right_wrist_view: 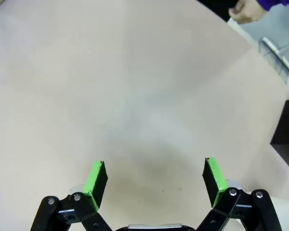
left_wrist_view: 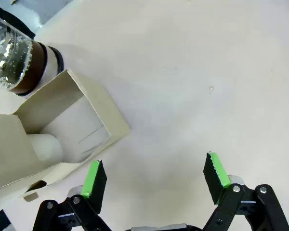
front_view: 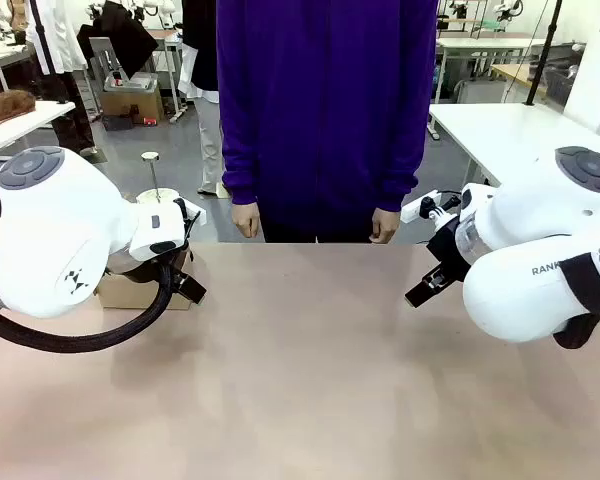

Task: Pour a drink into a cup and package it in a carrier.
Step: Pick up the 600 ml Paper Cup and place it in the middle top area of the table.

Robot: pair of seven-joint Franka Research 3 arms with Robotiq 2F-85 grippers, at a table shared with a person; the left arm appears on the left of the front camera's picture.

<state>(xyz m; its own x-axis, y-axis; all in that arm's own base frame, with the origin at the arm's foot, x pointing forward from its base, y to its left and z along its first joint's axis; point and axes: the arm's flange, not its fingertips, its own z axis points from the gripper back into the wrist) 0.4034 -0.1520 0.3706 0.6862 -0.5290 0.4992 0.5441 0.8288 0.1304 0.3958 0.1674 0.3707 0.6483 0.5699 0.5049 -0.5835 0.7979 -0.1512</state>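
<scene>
My left gripper [left_wrist_view: 154, 161] hangs open over the bare table, nothing between its green pads [left_wrist_view: 92, 178]. Just to its left lies a beige cardboard carrier [left_wrist_view: 94, 103], open on top, with a white rounded thing [left_wrist_view: 45, 147] inside; I cannot tell whether that is the cup. Beyond it stands a clear jug [left_wrist_view: 9, 53] with dark brown drink [left_wrist_view: 32, 67] in it. In the front view the carrier [front_view: 130, 292] sits under my left arm, beside my left gripper [front_view: 187, 285]. My right gripper [right_wrist_view: 154, 162] is open above bare tabletop and shows at the right [front_view: 425, 290].
A person in a purple top [front_view: 325, 100] stands at the far edge, hands [front_view: 246, 220] hanging at their sides. One hand [right_wrist_view: 245, 9] shows beyond the table edge. A black box [right_wrist_view: 286, 139] stands at the right. The tan table [front_view: 310, 370] stretches between my arms.
</scene>
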